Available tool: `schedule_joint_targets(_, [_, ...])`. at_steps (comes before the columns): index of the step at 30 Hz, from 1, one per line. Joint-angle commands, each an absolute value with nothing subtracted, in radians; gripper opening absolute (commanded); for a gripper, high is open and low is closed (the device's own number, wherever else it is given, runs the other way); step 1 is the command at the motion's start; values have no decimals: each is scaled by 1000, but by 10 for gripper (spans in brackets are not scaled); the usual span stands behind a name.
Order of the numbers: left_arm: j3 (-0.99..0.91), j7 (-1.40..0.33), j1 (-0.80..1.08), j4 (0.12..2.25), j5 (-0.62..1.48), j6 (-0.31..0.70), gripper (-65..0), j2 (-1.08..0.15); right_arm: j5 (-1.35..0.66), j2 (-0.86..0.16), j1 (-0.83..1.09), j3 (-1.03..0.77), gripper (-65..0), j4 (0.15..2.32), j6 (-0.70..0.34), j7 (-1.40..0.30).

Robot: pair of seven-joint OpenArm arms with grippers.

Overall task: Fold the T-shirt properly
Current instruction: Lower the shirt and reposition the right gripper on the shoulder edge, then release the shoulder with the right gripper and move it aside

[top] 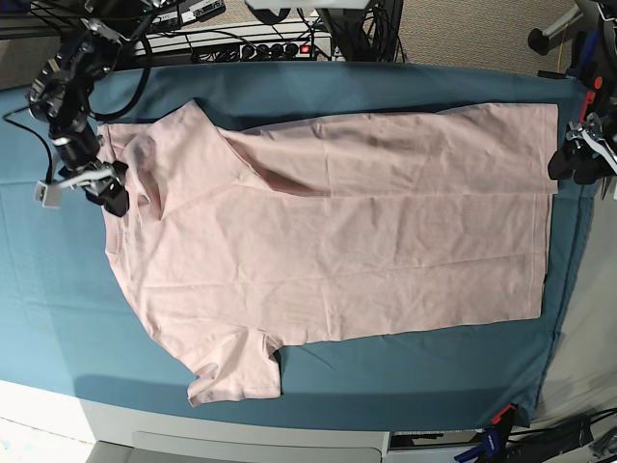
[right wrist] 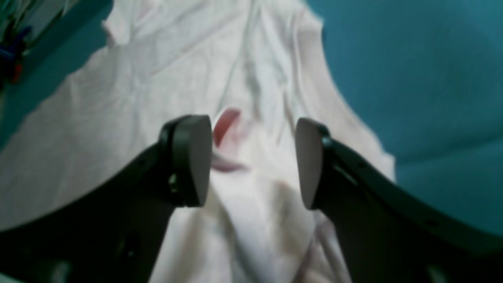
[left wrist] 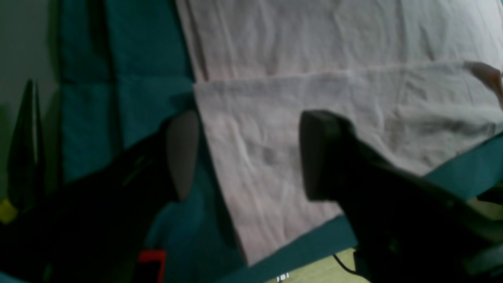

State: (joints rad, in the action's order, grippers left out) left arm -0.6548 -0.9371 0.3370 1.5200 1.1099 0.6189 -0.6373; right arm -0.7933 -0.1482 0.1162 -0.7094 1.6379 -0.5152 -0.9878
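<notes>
The pale pink T-shirt [top: 337, 241] lies flat on the teal tablecloth [top: 58, 289], collar to the left and hem to the right. Its far long side is folded inward; the near sleeve [top: 236, 371] is spread out. My right gripper [top: 101, 188] hovers at the collar end, open, with rumpled collar fabric [right wrist: 251, 98] showing under the gap between its fingers [right wrist: 192, 161]. My left gripper [top: 576, 159] is at the hem's far corner, open over the shirt's edge [left wrist: 255, 129], and its fingers [left wrist: 314, 157] hold nothing.
Cables and a power strip [top: 260, 43] run along the table's far edge. The white table front [top: 289, 439] is below the cloth, with clamps [top: 496, 424] at the near right corner. In the left wrist view the floor [left wrist: 314, 271] shows past the cloth's edge.
</notes>
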Motion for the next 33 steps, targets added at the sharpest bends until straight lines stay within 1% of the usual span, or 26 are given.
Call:
schedule_joint_targets(1, [-663, -920, 332, 1532, 1126, 625, -240, -662, -846, -167, 129, -714, -315, 1655, -529, -991])
schedule_joint_targets(4, [-663, -920, 332, 1532, 1125, 625, -240, -662, -944, -168, 197, -714, -315, 1655, -543, -1027])
schedule_joint_targets(7, [-663, -927, 332, 1532, 1125, 625, -240, -662, -983, -151, 265, -720, -315, 1655, -542, -1033])
schedule_joint_targets(13, [-663, -927, 332, 1532, 1121, 625, -240, -662, -1053, -35, 344, -812, -315, 1655, -527, -1027])
schedule_joint_targets(16, [-663, -927, 332, 1532, 1122, 625, -240, -662, -1063, -9, 349, -817, -315, 1655, -527, -1024])
schedule_joint_targets(27, [-663, -927, 332, 1532, 1121, 625, -240, -662, -1065, -8, 284, -792, -320, 1655, -538, -1013])
schedule_joint_targets(28, [-663, -927, 333, 1532, 1121, 625, -241, -662, -1065, -8, 278, -792, -338, 1655, -545, -1014])
schedule_joint_targets(30, [-663, -927, 332, 1532, 1121, 625, -247, -662, -1066, -8, 269, -792, -409, 1655, -559, -1017])
schedule_joint_targets(33, [-663, -927, 332, 1532, 1121, 625, -277, -662, -1089, -8, 259, -790, -574, 1655, -596, -1021])
